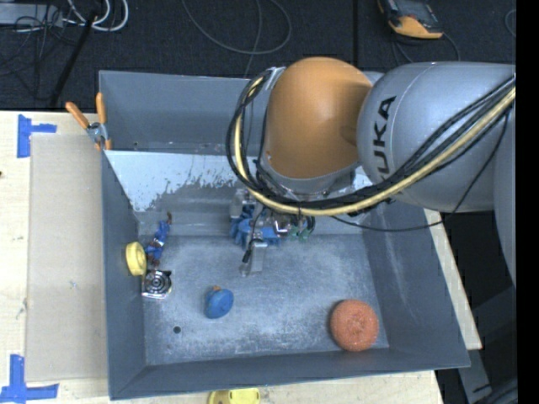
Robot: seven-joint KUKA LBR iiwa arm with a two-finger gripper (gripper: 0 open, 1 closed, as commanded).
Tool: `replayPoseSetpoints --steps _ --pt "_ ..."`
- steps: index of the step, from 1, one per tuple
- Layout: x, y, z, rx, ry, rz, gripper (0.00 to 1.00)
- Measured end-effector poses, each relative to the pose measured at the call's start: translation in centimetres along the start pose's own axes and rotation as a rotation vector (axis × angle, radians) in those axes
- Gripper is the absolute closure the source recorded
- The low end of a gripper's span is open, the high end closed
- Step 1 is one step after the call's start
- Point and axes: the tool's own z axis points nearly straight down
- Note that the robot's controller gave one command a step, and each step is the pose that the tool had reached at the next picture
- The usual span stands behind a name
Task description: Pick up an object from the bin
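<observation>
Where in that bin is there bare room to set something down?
Bare floor between blue lump and orange ball, and right of the pincer up to the wall. Crowded at left: yellow bit, shiny bit.

Upper claw [249, 262] and rear bin [125, 335] floor behind orange cover [316, 116]

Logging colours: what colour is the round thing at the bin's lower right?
Round thing: orange, camera view.

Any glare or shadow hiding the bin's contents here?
Camera view: pale glare on the bin's back wall; soft sheen on the orange cover; the floor under the arm is shaded, yet the orange ball, blue lump and yellow piece are plainly lit.
</observation>
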Motion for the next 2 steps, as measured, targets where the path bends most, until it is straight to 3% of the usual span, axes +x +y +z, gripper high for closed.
replayPoseSetpoints --steps 1,2 --pt "-0.1 -0.1 -0.5 -0.001 -0.008 0.003 0.0" --pt "-0.6 -1.7 3.1 -0.001 -0.012 -0.063 0.0"
